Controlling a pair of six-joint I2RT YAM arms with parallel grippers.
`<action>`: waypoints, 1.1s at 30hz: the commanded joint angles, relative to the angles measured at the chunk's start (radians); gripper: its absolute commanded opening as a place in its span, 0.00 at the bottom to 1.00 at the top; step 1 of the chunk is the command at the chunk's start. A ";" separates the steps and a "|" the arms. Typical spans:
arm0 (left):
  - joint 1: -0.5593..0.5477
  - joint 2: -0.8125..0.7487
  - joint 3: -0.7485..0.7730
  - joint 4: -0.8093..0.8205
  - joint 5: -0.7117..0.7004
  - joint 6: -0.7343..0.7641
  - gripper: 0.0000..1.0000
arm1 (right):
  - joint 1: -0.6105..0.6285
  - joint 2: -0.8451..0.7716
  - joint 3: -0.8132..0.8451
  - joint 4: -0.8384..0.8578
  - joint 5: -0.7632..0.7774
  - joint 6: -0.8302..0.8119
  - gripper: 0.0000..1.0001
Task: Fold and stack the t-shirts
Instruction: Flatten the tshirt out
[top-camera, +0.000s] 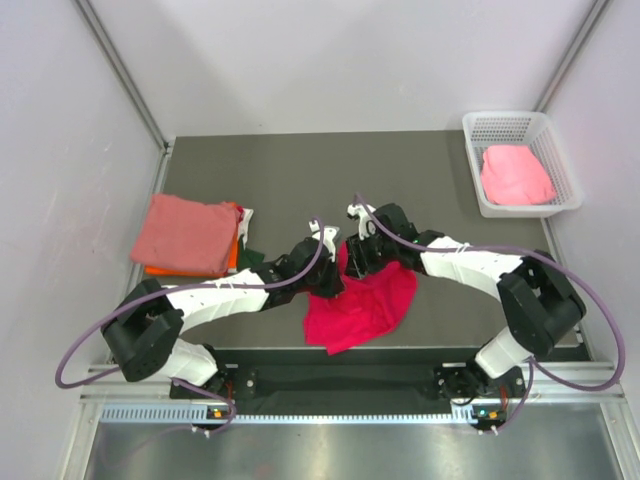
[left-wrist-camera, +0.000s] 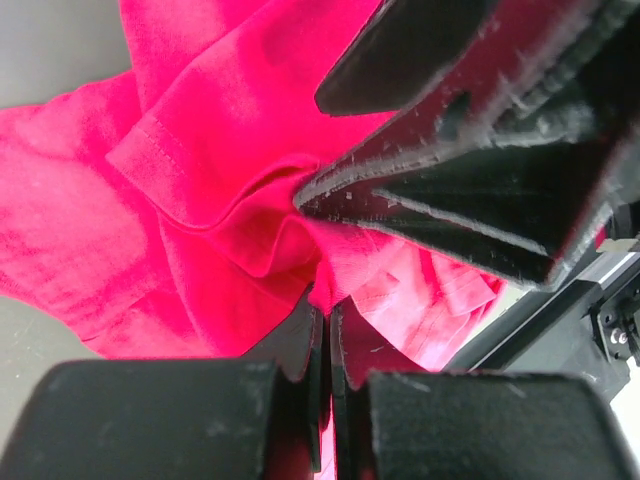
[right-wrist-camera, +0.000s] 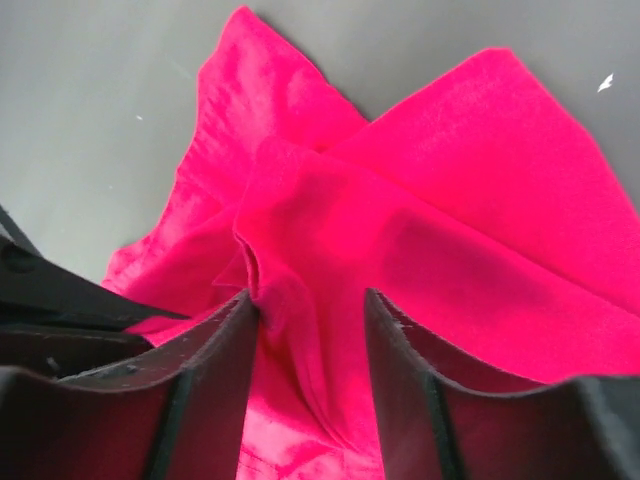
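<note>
Top external view: more than four soft cloth t-shirts are in sight. One crimson-pink t-shirt (top-camera: 365, 305) lies crumpled in loose, irregular folds on the dark matte surface (top-camera: 300, 170), just in front of the arm bases. To the left of the crimson-pink t-shirt, a dusty salmon t-shirt (top-camera: 185, 232) lies folded into a rough square on top of an orange t-shirt (top-camera: 232, 252), of which only thin edges show. Far to the right of and beyond the crimson-pink t-shirt stands one white plastic mesh basket (top-camera: 500, 125), rectangular, holding a bunched light pink t-shirt (top-camera: 515, 175). Both the left gripper (top-camera: 333, 287) and the right gripper (top-camera: 353, 265) meet at the far edge of the crimson-pink t-shirt.

Left wrist view: the two flat black fingers (left-wrist-camera: 295, 350) are pressed together, pinching a gathered pleat of the crimson-pink t-shirt; a stitched hem curves just beyond them.

Right wrist view: the two black fingers (right-wrist-camera: 225, 350) stand apart, straddling a raised ridge of the same cloth, which touches the left-hand finger; the grip is not clenched.
</note>
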 joint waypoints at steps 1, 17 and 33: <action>0.001 -0.019 0.028 -0.007 -0.015 0.011 0.00 | 0.015 0.030 0.064 0.015 0.020 -0.010 0.43; 0.003 -0.050 0.008 -0.052 -0.073 0.015 0.00 | -0.196 -0.303 -0.023 0.049 0.178 0.148 0.00; 0.013 -0.074 0.163 -0.273 -0.266 0.037 0.63 | -0.560 -0.602 -0.052 -0.132 0.291 0.243 0.00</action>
